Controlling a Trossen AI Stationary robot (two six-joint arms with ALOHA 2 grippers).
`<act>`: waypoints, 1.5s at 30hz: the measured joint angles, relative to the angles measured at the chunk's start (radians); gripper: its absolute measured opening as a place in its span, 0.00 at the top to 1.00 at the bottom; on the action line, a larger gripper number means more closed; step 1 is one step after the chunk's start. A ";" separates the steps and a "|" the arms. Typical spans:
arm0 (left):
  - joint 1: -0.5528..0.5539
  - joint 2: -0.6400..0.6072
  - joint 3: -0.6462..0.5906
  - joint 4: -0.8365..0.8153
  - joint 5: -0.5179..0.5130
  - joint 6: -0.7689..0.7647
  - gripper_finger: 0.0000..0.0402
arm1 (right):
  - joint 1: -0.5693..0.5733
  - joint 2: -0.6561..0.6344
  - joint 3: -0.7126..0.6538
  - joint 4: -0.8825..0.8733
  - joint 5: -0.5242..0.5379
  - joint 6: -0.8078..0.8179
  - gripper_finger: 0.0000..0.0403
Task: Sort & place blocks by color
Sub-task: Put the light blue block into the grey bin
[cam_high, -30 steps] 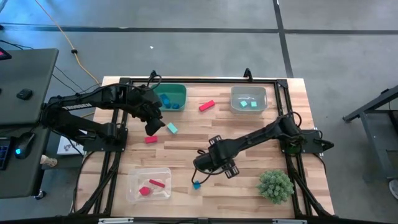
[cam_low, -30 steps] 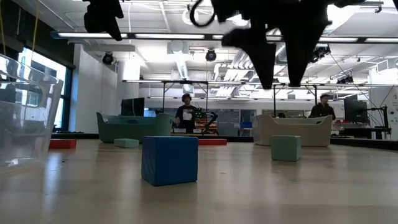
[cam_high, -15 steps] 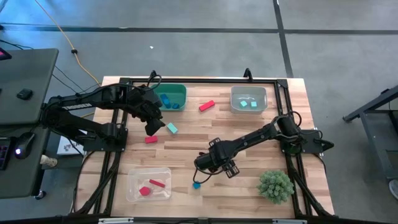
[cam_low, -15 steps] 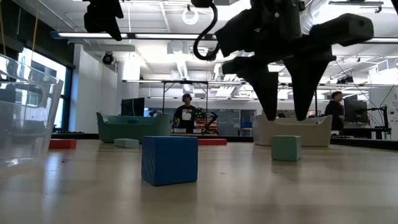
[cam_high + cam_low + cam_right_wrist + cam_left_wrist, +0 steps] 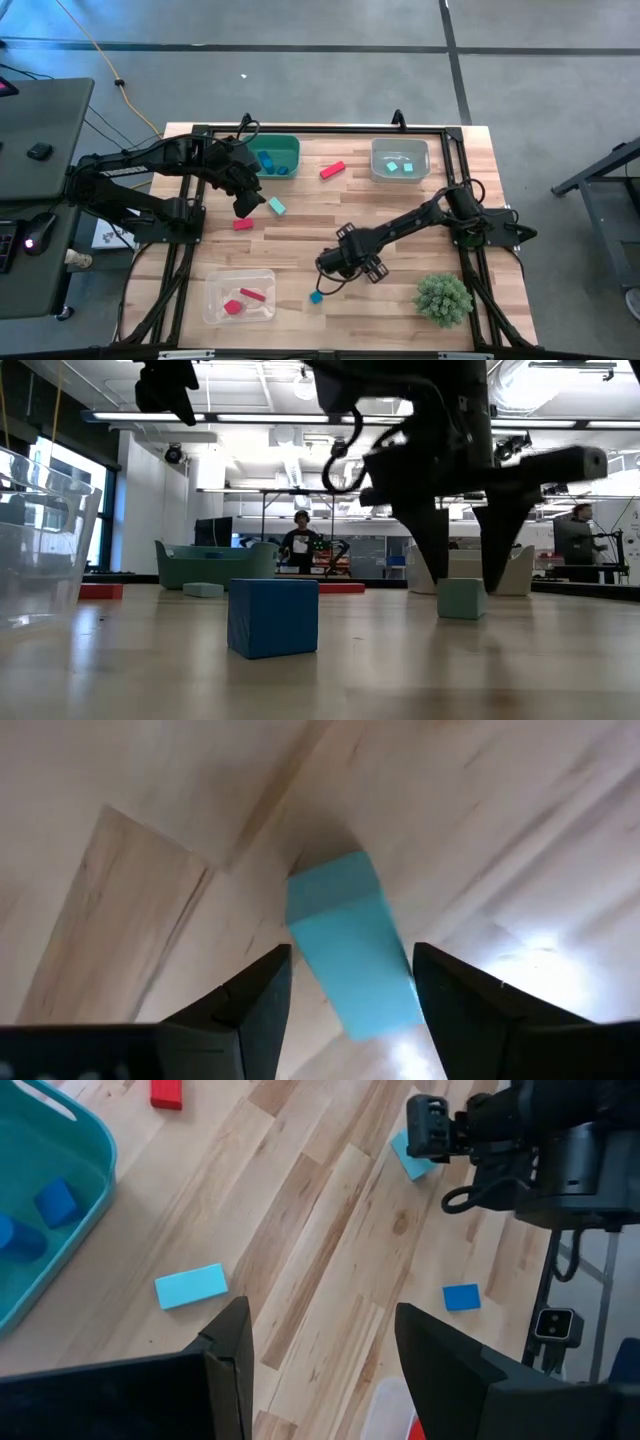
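Note:
A light teal block (image 5: 348,958) lies flat on the table under my right gripper (image 5: 467,575). That gripper is open and points down, with one finger on each side of the block and a gap on both sides. In the high view this gripper (image 5: 336,266) hides the block. A blue cube (image 5: 316,297) sits just nearer the table's near edge. My left gripper (image 5: 245,205) hangs open and holds nothing, above a light teal bar (image 5: 277,207) and a red block (image 5: 242,224). Another red block (image 5: 332,170) lies between the two far bins.
A teal bin (image 5: 290,146) with blue blocks stands at the far left, and a clear bin (image 5: 400,178) with teal blocks at the far right. Another clear bin (image 5: 215,300) with red blocks sits at the near left. A spiky green plant ball (image 5: 443,297) sits near right. People stand in the room beyond.
My right gripper has come down over the light teal block until its open fingers reach the block's height, and it has rolled a little about its own line. The blocks have not moved.

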 joint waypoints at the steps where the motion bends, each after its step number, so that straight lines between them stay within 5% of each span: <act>1: 0.000 0.000 0.000 0.000 -0.002 0.001 0.60 | 0.000 0.000 -0.013 0.009 -0.003 -0.001 0.51; 8: 0.000 0.000 0.000 0.000 -0.026 -0.001 0.60 | 0.000 0.000 -0.069 0.052 -0.004 0.007 0.53; 14: 0.000 0.001 0.000 0.000 -0.026 -0.002 0.60 | -0.004 -0.001 -0.071 0.047 -0.004 0.075 0.73; 22: 0.000 0.002 0.000 0.000 -0.026 -0.001 0.60 | -0.026 -0.001 -0.070 0.047 0.006 0.176 0.73; 31: 0.000 0.002 0.000 0.000 -0.026 -0.025 0.60 | -0.083 -0.003 0.003 -0.003 0.152 0.218 0.73; 45: 0.000 0.002 0.000 0.001 -0.033 -0.024 0.60 | -0.304 -0.118 0.050 -0.059 0.261 0.214 0.73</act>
